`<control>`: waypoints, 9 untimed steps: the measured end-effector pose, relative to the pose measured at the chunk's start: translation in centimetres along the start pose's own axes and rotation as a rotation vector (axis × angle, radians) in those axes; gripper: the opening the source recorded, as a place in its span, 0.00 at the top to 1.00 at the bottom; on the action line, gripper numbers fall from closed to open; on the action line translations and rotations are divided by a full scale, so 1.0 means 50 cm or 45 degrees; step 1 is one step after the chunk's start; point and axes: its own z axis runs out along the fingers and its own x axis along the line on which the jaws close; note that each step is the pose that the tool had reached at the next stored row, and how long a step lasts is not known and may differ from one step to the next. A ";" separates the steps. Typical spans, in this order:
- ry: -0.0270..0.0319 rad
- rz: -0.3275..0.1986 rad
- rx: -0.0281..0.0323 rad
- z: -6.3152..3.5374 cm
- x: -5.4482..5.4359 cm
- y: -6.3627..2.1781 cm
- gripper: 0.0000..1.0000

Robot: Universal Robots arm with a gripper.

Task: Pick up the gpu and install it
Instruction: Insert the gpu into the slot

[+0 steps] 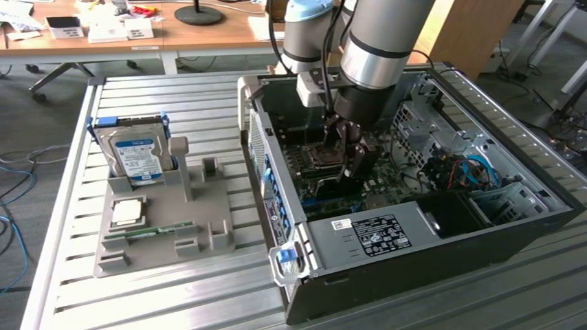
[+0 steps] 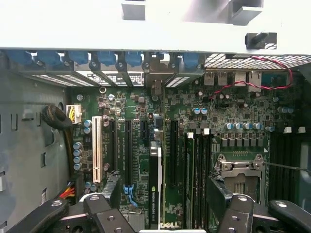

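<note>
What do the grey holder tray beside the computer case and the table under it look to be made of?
Grey holder tray: probably matte plastic, perhaps printed, judging by its uniform dull grey and blocky moulded posts. Slatted table: looks like bare aluminium, with a pale silvery sheen and long parallel grooves.

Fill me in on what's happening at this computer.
A robot arm has its claw down inside the open computer case, over the motherboard. The claw stands open, and between its fingers the gpu sits edge-on in a slot on the board. On the slatted table beside the case, a grey holder carries a hard drive, a processor and a memory stick.
</note>
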 end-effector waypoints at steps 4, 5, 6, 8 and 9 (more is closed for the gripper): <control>-0.0005 0.000 0.0003 -0.014 -0.001 0.000 0.20; -0.0005 0.000 0.0003 -0.018 -0.001 0.000 0.20; -0.0005 0.000 0.0002 -0.023 -0.001 0.000 0.20; -0.0005 0.000 0.0003 -0.032 -0.002 0.001 0.20; -0.0005 0.000 0.0003 -0.036 -0.002 0.001 0.20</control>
